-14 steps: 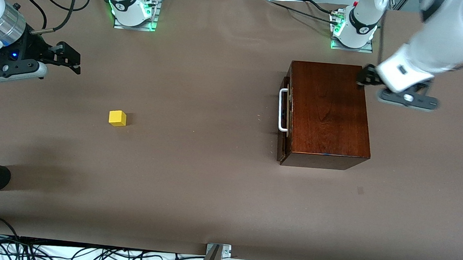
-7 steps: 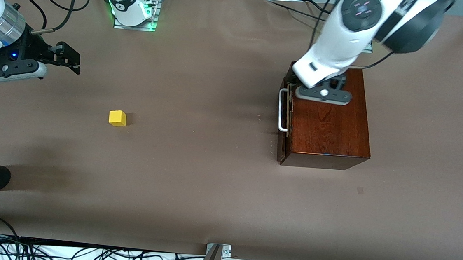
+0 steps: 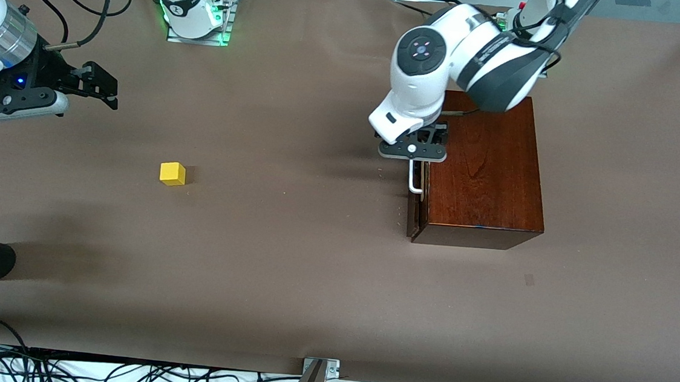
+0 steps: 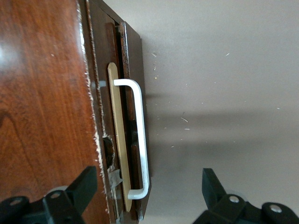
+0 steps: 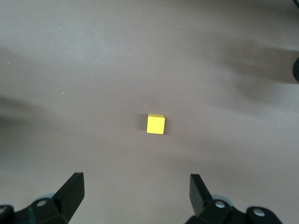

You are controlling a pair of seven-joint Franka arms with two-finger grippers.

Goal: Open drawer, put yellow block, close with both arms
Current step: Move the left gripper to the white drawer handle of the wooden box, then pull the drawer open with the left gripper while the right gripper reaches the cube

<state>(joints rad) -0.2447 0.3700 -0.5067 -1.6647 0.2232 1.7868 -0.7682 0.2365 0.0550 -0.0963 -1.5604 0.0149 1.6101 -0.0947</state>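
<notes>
Drawer [image 3: 418, 188]: I see it shut, nothing done.
Left hand [image 4: 149, 196]: spread over the handle [image 4: 139, 140], empty.
Right hand [image 5: 135, 196]: spread, empty, over the counter [image 3: 286, 259].
Yellow block [image 3: 172, 173]: unpicked.

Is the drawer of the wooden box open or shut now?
Almost shut: the drawer front stands only a thin gap off the wooden box, its white handle ungripped.
</notes>
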